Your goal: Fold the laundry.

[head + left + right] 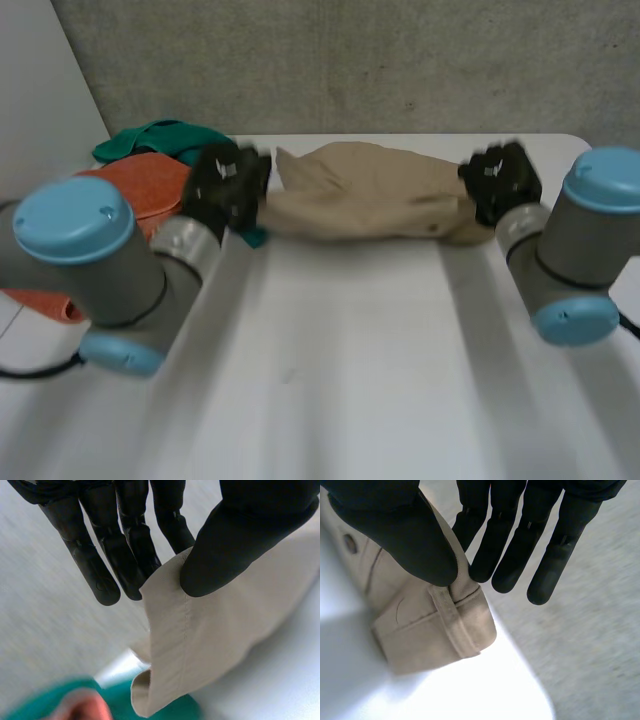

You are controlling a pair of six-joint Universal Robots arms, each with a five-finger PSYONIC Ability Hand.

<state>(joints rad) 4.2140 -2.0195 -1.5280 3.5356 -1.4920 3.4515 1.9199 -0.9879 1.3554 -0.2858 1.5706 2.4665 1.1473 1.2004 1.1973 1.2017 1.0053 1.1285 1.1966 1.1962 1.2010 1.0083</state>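
A tan garment (365, 195) lies bunched across the far middle of the white table (330, 360). My left hand (228, 185) is at its left end. In the left wrist view the thumb (235, 545) pinches a hemmed edge of the tan cloth (210, 630) against the straight fingers (125, 555). My right hand (500, 180) is at the garment's right end. In the right wrist view its thumb (405, 535) presses the waistband with a belt loop (452, 625) against the fingers (515, 545). Both ends look lifted off the table.
An orange cloth (140, 190) and a green cloth (160, 140) lie heaped at the table's far left, behind my left arm. A grey wall (350, 60) stands beyond the far edge. Bare table stretches toward the front.
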